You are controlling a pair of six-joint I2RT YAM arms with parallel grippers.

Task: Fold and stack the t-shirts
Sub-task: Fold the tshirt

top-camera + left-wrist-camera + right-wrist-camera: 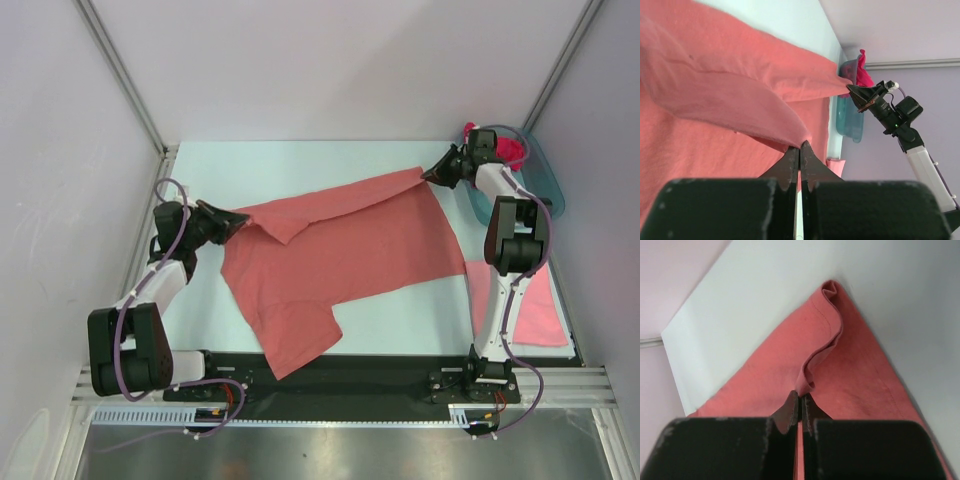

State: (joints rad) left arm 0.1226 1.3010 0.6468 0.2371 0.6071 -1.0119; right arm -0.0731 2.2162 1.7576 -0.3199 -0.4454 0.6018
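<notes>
A salmon-coral t-shirt (340, 255) lies spread across the table's middle, its far edge lifted and stretched between my two grippers. My left gripper (240, 222) is shut on the shirt's left corner; the cloth (740, 107) rises from its tips (800, 146). My right gripper (428, 174) is shut on the shirt's far right corner; a folded hem (820, 352) rises from its tips (800, 396). A lighter pink t-shirt (535, 305) lies folded at the right front. A bright magenta t-shirt (510, 148) sits in the teal tub.
The teal plastic tub (545, 180) stands at the table's far right edge, also in the left wrist view (852, 120). White walls enclose the table on the left, back and right. A black base strip (330, 380) runs along the near edge.
</notes>
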